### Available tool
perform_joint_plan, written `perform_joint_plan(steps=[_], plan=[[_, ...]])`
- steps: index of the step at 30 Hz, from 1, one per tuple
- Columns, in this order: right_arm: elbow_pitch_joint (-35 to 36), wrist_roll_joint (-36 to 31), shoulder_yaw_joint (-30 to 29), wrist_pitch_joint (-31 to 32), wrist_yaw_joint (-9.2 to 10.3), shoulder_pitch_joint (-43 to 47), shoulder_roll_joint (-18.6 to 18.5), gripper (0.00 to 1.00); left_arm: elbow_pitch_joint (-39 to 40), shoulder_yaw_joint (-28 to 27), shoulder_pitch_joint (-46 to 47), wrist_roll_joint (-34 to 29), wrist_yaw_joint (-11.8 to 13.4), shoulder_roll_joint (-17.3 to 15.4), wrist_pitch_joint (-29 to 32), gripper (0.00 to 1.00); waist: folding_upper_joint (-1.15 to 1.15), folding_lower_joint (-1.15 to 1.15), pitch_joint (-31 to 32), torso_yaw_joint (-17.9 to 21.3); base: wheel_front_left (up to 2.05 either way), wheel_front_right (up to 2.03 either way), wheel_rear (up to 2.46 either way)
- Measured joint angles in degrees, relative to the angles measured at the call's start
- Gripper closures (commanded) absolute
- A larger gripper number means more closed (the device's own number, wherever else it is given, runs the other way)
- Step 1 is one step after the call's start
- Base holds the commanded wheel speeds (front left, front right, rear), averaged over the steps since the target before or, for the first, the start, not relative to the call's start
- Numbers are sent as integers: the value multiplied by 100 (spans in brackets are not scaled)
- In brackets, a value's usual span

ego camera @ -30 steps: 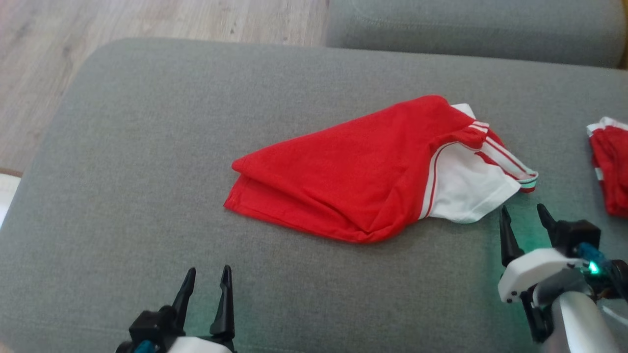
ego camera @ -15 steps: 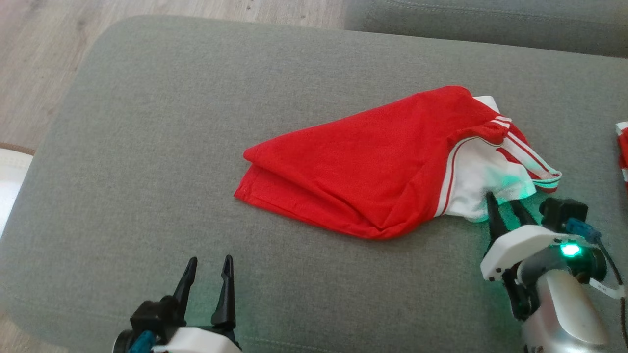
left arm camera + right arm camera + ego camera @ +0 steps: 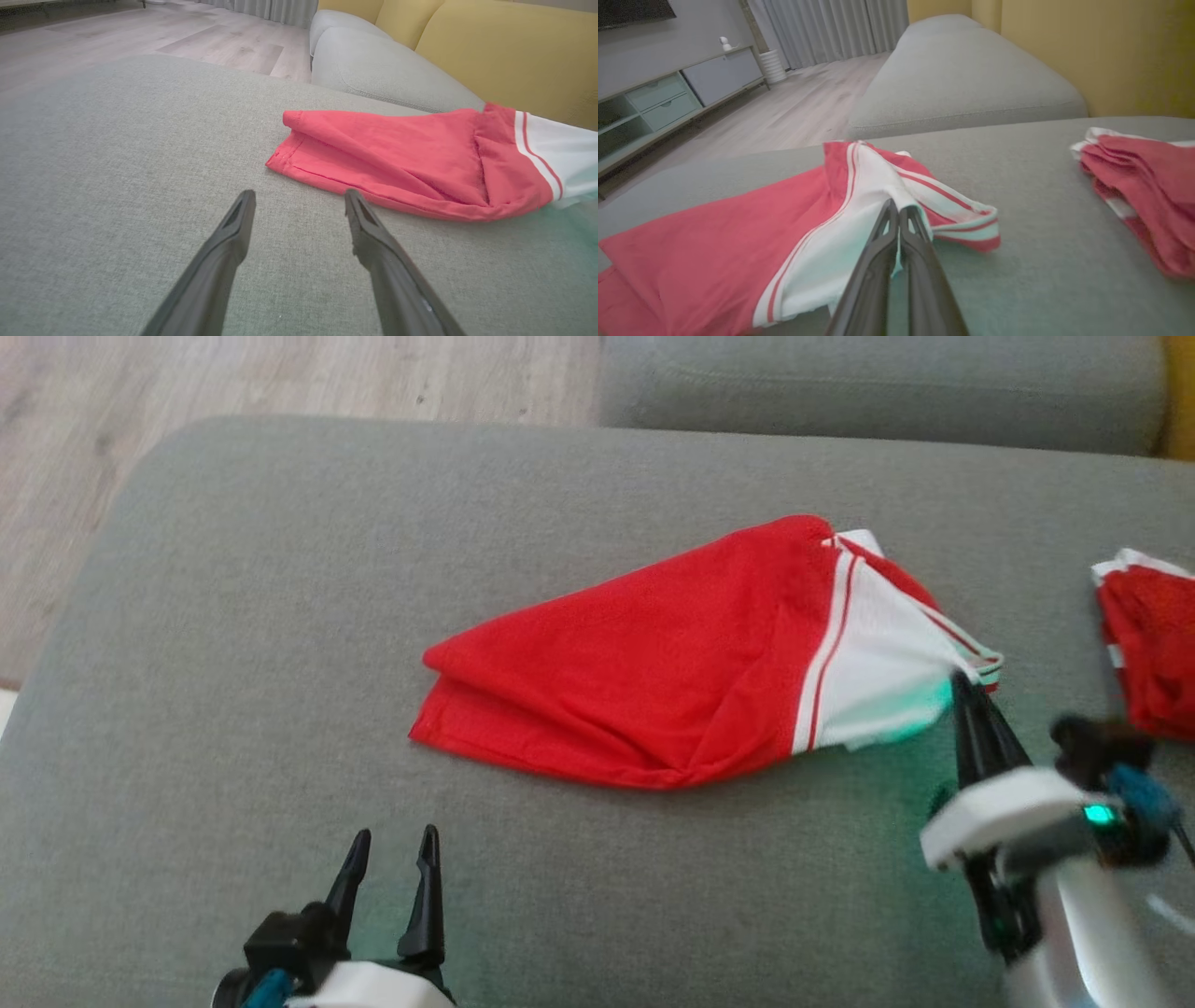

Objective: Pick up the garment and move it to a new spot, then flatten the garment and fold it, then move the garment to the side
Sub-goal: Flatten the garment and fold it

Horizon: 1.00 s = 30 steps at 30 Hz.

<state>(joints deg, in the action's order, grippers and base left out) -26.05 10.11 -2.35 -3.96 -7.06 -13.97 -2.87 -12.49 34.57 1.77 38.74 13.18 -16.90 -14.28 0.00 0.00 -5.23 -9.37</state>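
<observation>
The garment (image 3: 644, 663) is a red shirt with a white, red-striped sleeve, lying loosely bunched on the grey sofa cushion (image 3: 280, 569). My right gripper (image 3: 966, 686) is shut on the white sleeve (image 3: 859, 219), and the cloth rises to a peak at the fingertips in the right wrist view. My left gripper (image 3: 390, 845) hovers open near the cushion's front edge, well short of the garment's red hem (image 3: 327, 179), with nothing between its fingers (image 3: 233, 233).
A second red and white garment (image 3: 1144, 635) lies folded at the right side of the cushion. Another grey cushion (image 3: 878, 387) lies beyond, with a yellow sofa back (image 3: 504, 51) behind. Wooden floor (image 3: 187, 383) lies past the cushion's left edge.
My right gripper moved forward onto the white sleeve and closed on it, pulling the sleeve up and taut. The left gripper stayed open in place. The head camera shifted slightly.
</observation>
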Motion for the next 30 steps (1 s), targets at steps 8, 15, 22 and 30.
perform_joint_plan(steps=[8,15,22,30], plan=[[1271,233,-472,628,-1,1590,29,100,27,-107,-223,11,45,-29,0,0,0,-1,261,277,0,0,0],[1154,332,-619,706,-1,1940,43,42,76,-104,-223,11,43,-35,0,0,0,0,249,309,0,0,0],[969,83,-664,367,-1,1944,46,0,63,-100,-225,12,43,-58,1,0,0,0,370,309,0,0,0],[1329,-62,-647,145,0,1946,47,0,101,-81,-247,16,57,-107,13,0,0,-1,691,387,0,0,0]])
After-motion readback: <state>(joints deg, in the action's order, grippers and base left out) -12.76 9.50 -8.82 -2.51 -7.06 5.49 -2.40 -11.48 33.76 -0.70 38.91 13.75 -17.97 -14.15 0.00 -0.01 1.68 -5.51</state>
